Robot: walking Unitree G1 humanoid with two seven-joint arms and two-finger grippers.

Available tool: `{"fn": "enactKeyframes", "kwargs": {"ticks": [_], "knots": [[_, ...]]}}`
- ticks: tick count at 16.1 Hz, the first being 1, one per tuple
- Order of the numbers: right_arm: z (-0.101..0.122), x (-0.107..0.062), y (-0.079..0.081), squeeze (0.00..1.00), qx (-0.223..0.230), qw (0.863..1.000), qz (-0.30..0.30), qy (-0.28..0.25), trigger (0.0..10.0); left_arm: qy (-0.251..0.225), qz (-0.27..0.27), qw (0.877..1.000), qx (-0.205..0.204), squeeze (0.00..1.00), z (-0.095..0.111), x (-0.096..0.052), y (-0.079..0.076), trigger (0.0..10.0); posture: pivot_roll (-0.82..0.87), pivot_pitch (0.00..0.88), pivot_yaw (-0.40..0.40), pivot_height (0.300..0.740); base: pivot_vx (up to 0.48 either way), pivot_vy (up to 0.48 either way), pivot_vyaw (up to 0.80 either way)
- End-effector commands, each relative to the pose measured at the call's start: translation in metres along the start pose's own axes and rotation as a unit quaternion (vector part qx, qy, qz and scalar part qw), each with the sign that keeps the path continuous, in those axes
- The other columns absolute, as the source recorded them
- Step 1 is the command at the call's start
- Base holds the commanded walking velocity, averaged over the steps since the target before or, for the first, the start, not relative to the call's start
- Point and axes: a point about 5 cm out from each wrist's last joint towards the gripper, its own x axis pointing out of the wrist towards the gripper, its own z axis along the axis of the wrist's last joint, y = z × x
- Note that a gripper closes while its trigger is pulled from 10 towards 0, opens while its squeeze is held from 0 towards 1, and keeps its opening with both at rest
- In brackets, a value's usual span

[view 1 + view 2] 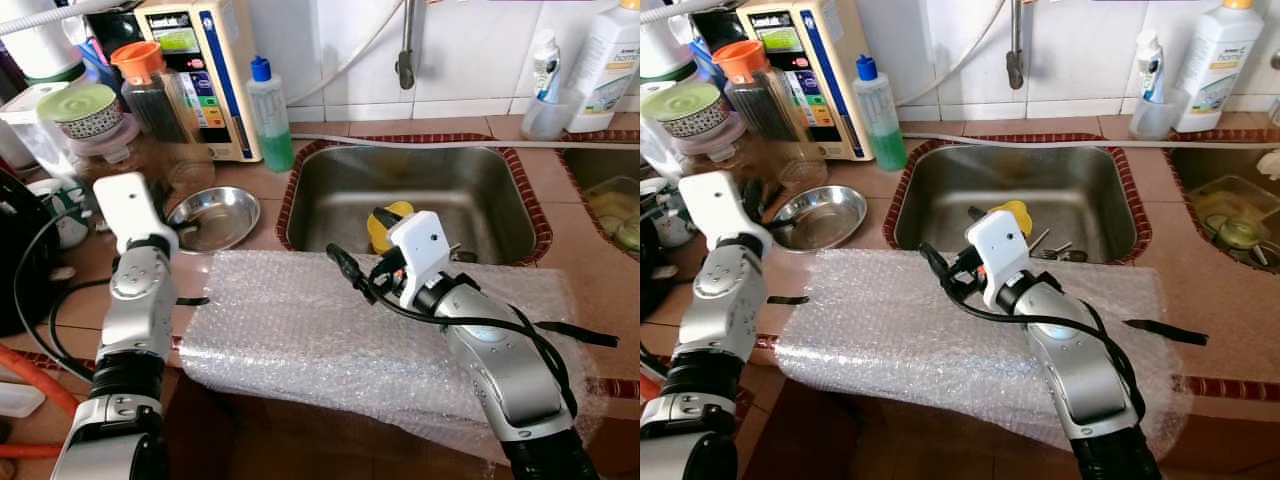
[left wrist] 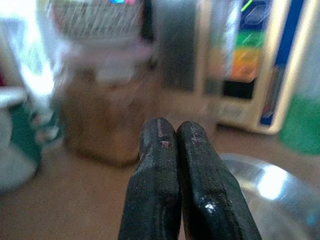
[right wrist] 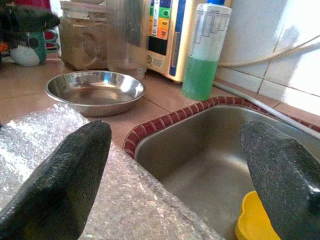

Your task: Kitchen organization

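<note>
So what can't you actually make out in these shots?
- Yellow object in the sink: partly hidden behind the right pincer's wrist in the eye views, cut by the edge in the right wrist view.
- Jar ahead of the shut left pincer: blurred in the left wrist view.
- Small utensils on the sink floor: too small to identify.

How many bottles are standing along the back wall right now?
3: a green bottle beside the left of the sink, a small bottle in a cup, and a big white bottle far right. Others may be hidden.
</note>
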Motion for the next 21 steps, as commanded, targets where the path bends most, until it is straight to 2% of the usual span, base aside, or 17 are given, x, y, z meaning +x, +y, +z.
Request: {"fn": "enactKeyframes", "kwargs": {"ticks": [1,2,4,5,6,7,8,11,13,16,18,20,21], "knots": [[0.002,0.002,0.002,1.0,0.002,1.0,0.003,-0.009,10.0,0.039,0.022,0.999,-0.003,1.0,-0.004,0.004,0.008,10.0,-0.29,0.071,0.121,0.74,0.0,0.0,0.0],[0.002,0.002,0.003,1.0,0.003,1.0,0.005,-0.008,10.0,0.05,0.026,0.998,0.009,1.0,-0.004,0.006,0.01,10.0,-0.29,0.073,0.122,0.74,0.0,0.0,0.0],[0.0,0.001,0.007,1.0,0.002,1.0,0.014,-0.007,10.0,0.082,-0.007,0.996,0.03,1.0,-0.004,0.009,0.01,10.0,-0.28,0.072,0.125,0.74,0.0,0.0,0.0],[0.0,0.001,0.007,1.0,0.001,1.0,0.015,-0.007,10.0,0.112,-0.053,0.992,0.033,1.0,-0.009,0.008,0.005,10.0,-0.28,0.072,0.127,0.74,0.0,0.0,0.0],[-0.001,0.002,0.007,1.0,0.001,1.0,0.015,-0.007,10.0,0.117,-0.088,0.989,0.027,1.0,-0.011,0.006,-0.001,10.0,-0.28,0.069,0.131,0.74,0.0,0.0,0.0],[-0.001,0.002,0.007,1.0,0.001,1.0,0.015,-0.007,10.0,0.112,-0.1,0.988,0.029,1.0,-0.011,0.005,-0.003,10.0,-0.29,0.069,0.134,0.74,0.0,0.0,0.0],[-0.001,0.002,0.008,1.0,0.002,1.0,0.015,-0.007,10.0,0.116,-0.117,0.985,0.05,1.0,-0.016,0.002,-0.008,10.0,-0.29,0.07,0.135,0.74,0.0,0.0,0.0],[-0.001,0.002,0.01,1.0,0.0,1.0,0.016,-0.008,10.0,0.139,-0.149,0.978,0.045,1.0,-0.026,-0.005,-0.016,10.0,-0.29,0.068,0.139,0.74,0.0,0.0,0.0],[-0.001,0.002,0.01,1.0,-0.001,1.0,0.016,-0.008,10.0,0.126,-0.143,0.98,0.048,1.0,-0.022,-0.003,-0.013,10.0,-0.29,0.068,0.141,0.74,0.0,0.0,0.0],[-0.001,0.003,0.01,1.0,-0.004,1.0,0.015,-0.009,10.0,0.104,-0.092,0.99,0.039,1.0,-0.013,0.001,-0.002,10.0,-0.29,0.063,0.138,0.74,0.0,0.0,0.0],[-0.001,0.003,0.01,1.0,-0.006,1.0,0.017,-0.009,10.0,0.117,-0.076,0.99,0.03,1.0,-0.018,0.001,0.0,10.0,-0.29,0.061,0.134,0.74,0.0,0.0,0.0],[0.0,0.004,0.011,1.0,-0.01,1.0,0.021,-0.01,10.0,0.15,-0.047,0.987,0.023,1.0,-0.026,0.002,-0.002,10.0,-0.29,0.06,0.134,0.74,0.0,0.0,0.0],[0.0,0.004,0.011,1.0,-0.01,1.0,0.021,-0.01,10.0,0.168,-0.042,0.985,0.008,0.78,-0.031,0.001,-0.005,10.0,-0.29,0.061,0.135,0.74,0.0,0.0,0.0]]}}
